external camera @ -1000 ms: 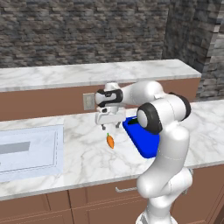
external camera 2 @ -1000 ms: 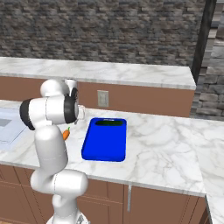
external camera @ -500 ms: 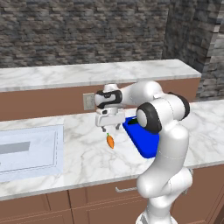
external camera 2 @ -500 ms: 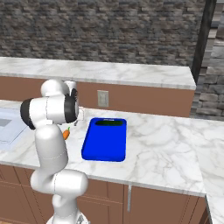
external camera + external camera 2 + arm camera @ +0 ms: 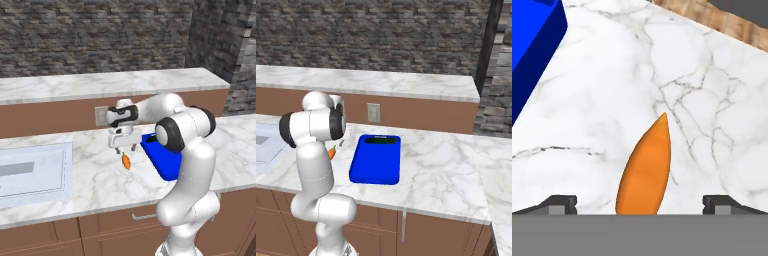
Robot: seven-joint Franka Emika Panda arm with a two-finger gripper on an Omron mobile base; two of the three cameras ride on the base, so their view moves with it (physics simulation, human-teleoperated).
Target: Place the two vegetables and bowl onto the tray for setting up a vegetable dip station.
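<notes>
No legible text, labels, brand marks, numbers or signs in any view; the tray [image 5: 376, 160] is plain blue, unmarked; the carrot [image 5: 646, 170] carries no marking; the marble counter [image 5: 446, 165] shows veining only; the wall outlet plate [image 5: 374, 113] is blank; the stone wall [image 5: 90, 35] bears no sign.

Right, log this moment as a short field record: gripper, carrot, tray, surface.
gripper: open, poised directly above the carrot, nothing held
carrot: orange, lying on the counter between the fingertips in the hand view, beside the tray, not on it
tray: blue, on the counter, a dark green vegetable on it at the far end
surface: white marble counter
</notes>
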